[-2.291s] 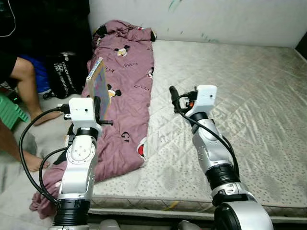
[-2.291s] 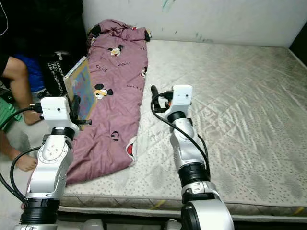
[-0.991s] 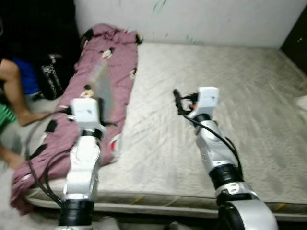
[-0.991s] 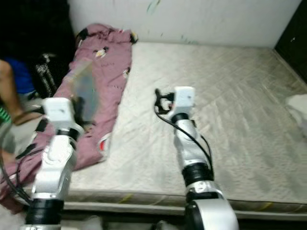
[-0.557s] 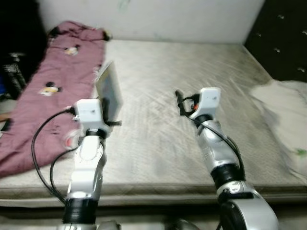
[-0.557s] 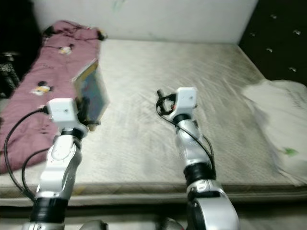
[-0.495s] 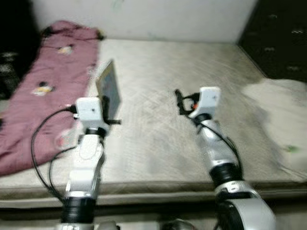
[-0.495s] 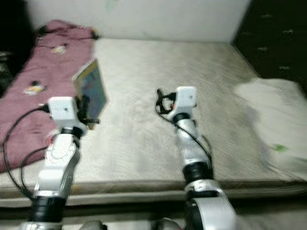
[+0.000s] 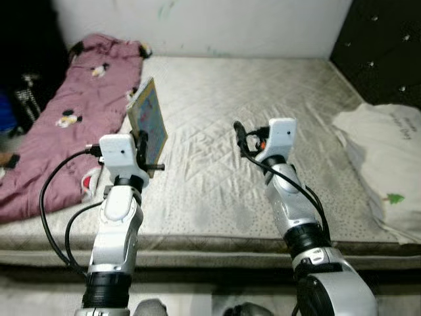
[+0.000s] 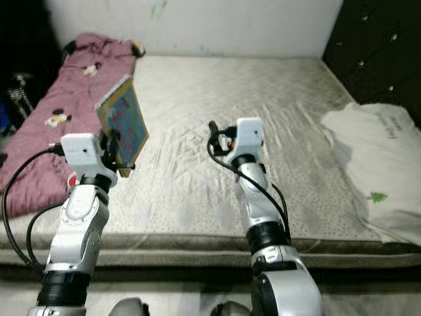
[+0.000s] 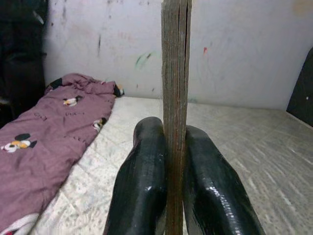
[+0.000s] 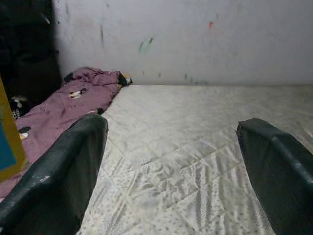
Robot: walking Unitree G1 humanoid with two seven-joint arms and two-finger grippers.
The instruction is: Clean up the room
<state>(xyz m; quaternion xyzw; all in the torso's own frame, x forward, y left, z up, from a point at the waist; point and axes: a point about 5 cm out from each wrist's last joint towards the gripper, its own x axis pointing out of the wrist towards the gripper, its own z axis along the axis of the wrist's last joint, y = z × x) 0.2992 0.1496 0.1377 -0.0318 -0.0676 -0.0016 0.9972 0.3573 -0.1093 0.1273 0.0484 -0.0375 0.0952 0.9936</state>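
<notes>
Above the mattress (image 9: 217, 131), a thin picture book (image 9: 148, 122) is being held upright, pinched edge-on between the 2 fingers of the left gripper (image 11: 168, 161). The right gripper (image 12: 171, 161) is being held spread and empty over the mattress. A carrying step is judged to be in hand; next, a proper resting place is being called for. 1 maroon blanket (image 9: 72, 125) and 1 white pillow (image 9: 388, 164) are being left untouched.

1 book (image 9: 148, 123), 1 blanket (image 9: 72, 125), 1 mattress (image 9: 230, 99), 1 pillow (image 9: 388, 164).
</notes>
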